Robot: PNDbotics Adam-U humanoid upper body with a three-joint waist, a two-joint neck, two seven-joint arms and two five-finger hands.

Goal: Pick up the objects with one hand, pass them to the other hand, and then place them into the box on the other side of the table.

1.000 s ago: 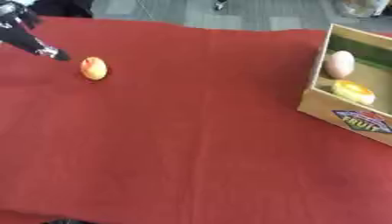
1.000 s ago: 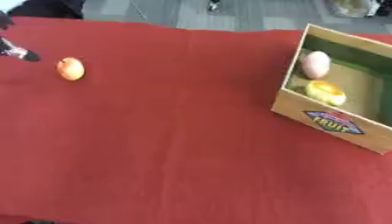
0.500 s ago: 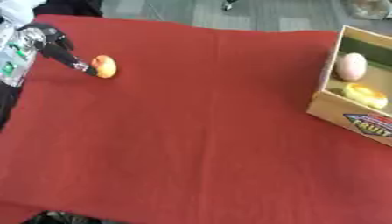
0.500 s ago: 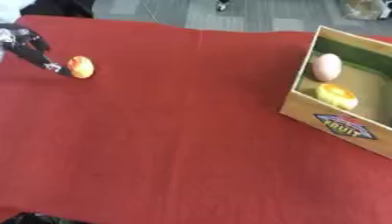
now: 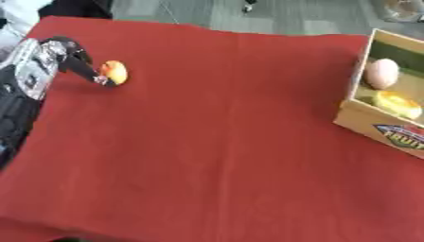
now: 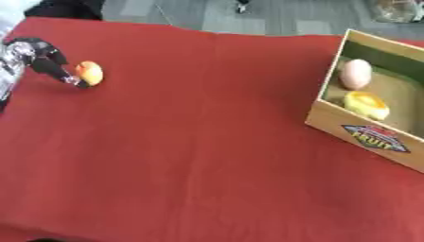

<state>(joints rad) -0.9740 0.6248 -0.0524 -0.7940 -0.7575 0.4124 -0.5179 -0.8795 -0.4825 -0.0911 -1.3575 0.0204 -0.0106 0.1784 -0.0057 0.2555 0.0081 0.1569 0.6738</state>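
A small orange and yellow fruit (image 5: pixel 114 72) lies on the red tablecloth at the far left. My left hand (image 5: pixel 56 58) comes in from the left edge, and one of its fingertips (image 5: pixel 101 80) touches the fruit's left side; nothing is curled round the fruit. At the right edge stands a cardboard fruit box (image 6: pixel 364 137) with a pale pink egg-shaped fruit (image 6: pixel 356 73) and a yellow fruit (image 6: pixel 367 104) inside. My right hand shows in neither view.
The red cloth (image 5: pixel 215 142) covers the whole table. Grey floor lies beyond the table's far edge. A dark shape (image 5: pixel 79 8) sits past the far left corner.
My left hand has moved in from the left edge to the orange fruit and now touches it. The camera has shifted, so the whole picture sits differently.
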